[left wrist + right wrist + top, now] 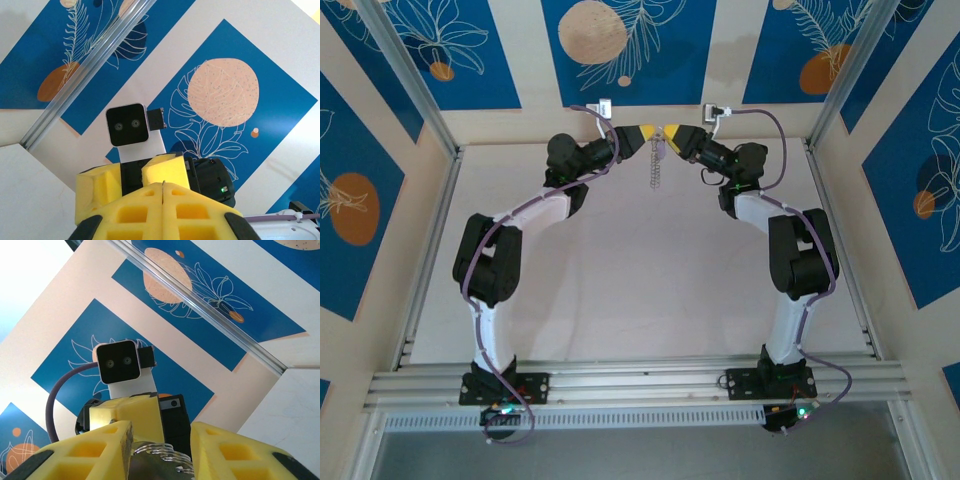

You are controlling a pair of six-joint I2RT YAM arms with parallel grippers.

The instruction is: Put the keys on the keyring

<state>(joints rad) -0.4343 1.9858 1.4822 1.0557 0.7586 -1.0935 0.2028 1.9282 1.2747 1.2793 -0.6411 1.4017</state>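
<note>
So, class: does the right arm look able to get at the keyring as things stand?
Probably yes: the keyring sits inside the open right tool, with nothing in the way.

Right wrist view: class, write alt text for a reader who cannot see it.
The right gripper has its yellow fingers apart, with the keyring, silver coils and keys, between them. Facing it is the left gripper, yellow too, under a black-faced camera, before blue-and-cream leaf-patterned wall panels.
</note>
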